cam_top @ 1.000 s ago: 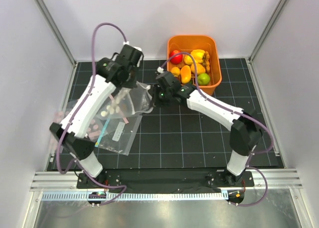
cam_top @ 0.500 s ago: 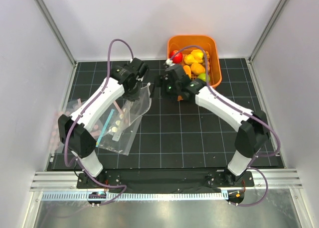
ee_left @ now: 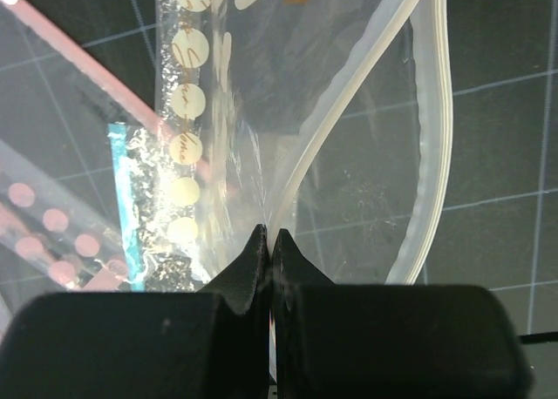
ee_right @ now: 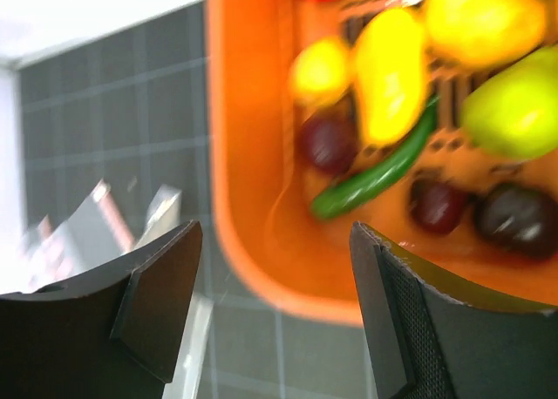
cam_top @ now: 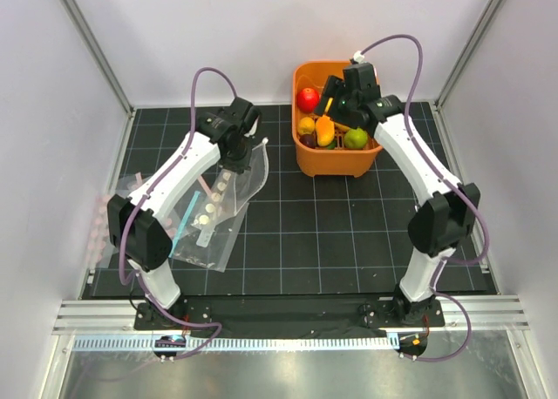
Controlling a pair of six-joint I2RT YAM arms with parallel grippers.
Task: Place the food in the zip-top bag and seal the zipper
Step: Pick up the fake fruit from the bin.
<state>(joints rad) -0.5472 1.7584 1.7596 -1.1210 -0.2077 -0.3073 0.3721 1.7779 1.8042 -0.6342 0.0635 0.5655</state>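
Note:
The zip-top bag (cam_top: 234,183), clear with white dots, hangs from my left gripper (cam_top: 239,158), which is shut on the bag's mouth edge (ee_left: 270,232). The zipper (ee_left: 433,146) curves away as two pale strips, the mouth gaping between them. The food lies in an orange basket (cam_top: 336,166): a red apple (cam_top: 307,98), an orange-yellow mango (cam_top: 324,131), a green lime (cam_top: 355,138). My right gripper (cam_top: 331,105) hovers open and empty over the basket. Its view shows yellow pieces (ee_right: 390,68), a green pod (ee_right: 375,177) and dark purple pieces (ee_right: 328,143).
Under the dotted bag lies a clear bag with a teal strip and white label (cam_top: 206,233). A pink-dotted bag (cam_top: 112,209) sits at the mat's left edge, and a clear bag with a pink zipper (ee_left: 83,64) lies beside them. White walls and metal posts enclose the mat.
My right gripper let go of the bag's edge, opened, and swung back and right to above the basket. My left gripper moved down, still holding the bag.

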